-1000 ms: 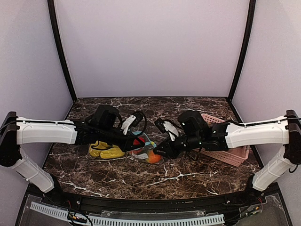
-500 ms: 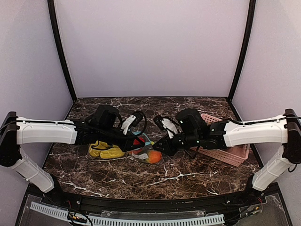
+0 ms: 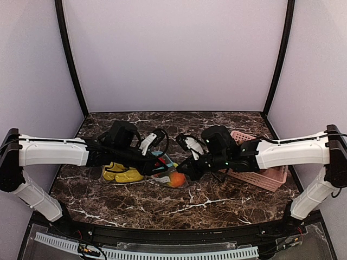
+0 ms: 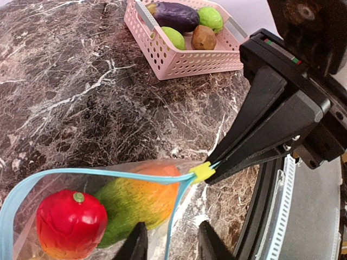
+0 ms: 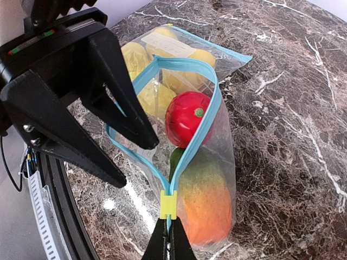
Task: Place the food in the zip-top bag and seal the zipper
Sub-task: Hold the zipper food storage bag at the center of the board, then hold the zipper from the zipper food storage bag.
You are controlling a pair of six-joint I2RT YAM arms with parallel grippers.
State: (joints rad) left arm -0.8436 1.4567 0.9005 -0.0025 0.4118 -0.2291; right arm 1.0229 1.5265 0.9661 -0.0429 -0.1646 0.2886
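A clear zip-top bag (image 5: 217,135) with a blue zip track lies on the marble table, its mouth gaping. Inside are a red fruit (image 5: 187,116) and a green-orange mango (image 5: 209,200); the yellow fruits (image 5: 157,65) are in another bag beside it. My right gripper (image 5: 168,241) is shut on the track's end just behind the yellow slider (image 5: 168,205). My left gripper (image 4: 174,244) is open and straddles the near rim of the bag: one finger is inside the mouth and one is outside. In the top view the two grippers meet over the bag (image 3: 165,174).
A pink slatted basket (image 4: 184,59) stands to the right and holds a purple eggplant (image 4: 176,13), green fruits (image 4: 210,17) and a brown one (image 4: 204,37). It also shows in the top view (image 3: 263,176). The table's black front edge (image 4: 260,216) is close by.
My right gripper has moved only slightly and still meets the left gripper over the bag. The left arm has barely moved.
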